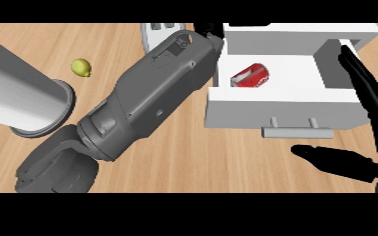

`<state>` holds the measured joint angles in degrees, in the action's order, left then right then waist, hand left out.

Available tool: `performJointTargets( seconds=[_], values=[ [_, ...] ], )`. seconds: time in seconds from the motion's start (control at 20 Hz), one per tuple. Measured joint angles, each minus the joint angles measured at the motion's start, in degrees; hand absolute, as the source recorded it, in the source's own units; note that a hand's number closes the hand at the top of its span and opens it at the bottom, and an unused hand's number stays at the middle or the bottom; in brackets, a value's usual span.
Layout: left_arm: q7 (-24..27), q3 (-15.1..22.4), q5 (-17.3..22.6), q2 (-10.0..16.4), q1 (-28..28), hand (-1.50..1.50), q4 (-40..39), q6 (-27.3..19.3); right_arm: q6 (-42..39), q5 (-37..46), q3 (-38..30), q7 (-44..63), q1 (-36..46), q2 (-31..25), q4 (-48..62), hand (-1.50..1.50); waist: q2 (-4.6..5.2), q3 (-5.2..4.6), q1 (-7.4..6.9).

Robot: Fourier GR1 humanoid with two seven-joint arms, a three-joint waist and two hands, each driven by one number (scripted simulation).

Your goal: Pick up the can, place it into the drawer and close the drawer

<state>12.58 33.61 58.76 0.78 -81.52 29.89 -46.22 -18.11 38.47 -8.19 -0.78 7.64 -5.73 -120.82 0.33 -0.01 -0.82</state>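
The white drawer (280, 102) stands pulled out at the right, with its grey handle (295, 130) facing me. A red can (251, 76) lies on its side inside the drawer, near the left wall. My left forearm crosses the view diagonally from the lower left. Its black left hand (209, 30) shows only as a small patch at the drawer's back left corner, mostly hidden by the wrist. My right hand (357, 80) is open, its straight fingers lying along the drawer's right wall and its thumb (332, 160) stretched out below the drawer front. Neither hand holds the can.
A small yellow-green fruit (82, 67) lies on the wooden counter (221, 155) at the left. A large grey cylinder (33, 100) stands upright at the left edge. A white and grey appliance (159, 32) peeks out behind my left forearm.
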Motion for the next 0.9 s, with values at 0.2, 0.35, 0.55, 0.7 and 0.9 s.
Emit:
performJointTargets(
  seconds=[0.2, 0.35, 0.55, 0.7, 0.9],
  values=[
    [-1.0, -0.1, -1.2, 1.1, 0.9, -1.5, 1.4, -0.4, 3.5, 7.5, 4.1, -1.2, 5.9, -0.9, 9.1, -1.5, -0.06, 0.0, -0.52],
    [-2.2, 0.0, -2.0, 3.1, 2.0, -1.5, 3.1, 0.0, 6.5, 12.9, 7.1, -2.2, 9.5, -1.1, 16.1, -1.5, -0.15, -0.02, -0.94],
    [-4.4, 0.3, -3.2, 6.0, 3.2, -1.5, 5.6, 0.2, 9.8, 18.6, 9.1, -3.7, 14.6, -2.4, 26.0, -1.5, -0.2, -0.01, -1.36],
    [-5.4, 0.3, -4.1, 7.4, 4.8, -1.5, 7.8, -0.4, 13.1, 23.1, 10.6, -3.8, 18.0, -2.2, 33.4, -1.5, -0.23, -0.01, -1.4],
    [-7.8, 0.8, -5.6, 10.1, 6.9, -1.5, 12.0, -1.7, 18.5, 26.8, 10.4, -4.1, 22.0, -1.6, 43.6, -1.5, -0.3, 0.01, -1.35]
  ],
)
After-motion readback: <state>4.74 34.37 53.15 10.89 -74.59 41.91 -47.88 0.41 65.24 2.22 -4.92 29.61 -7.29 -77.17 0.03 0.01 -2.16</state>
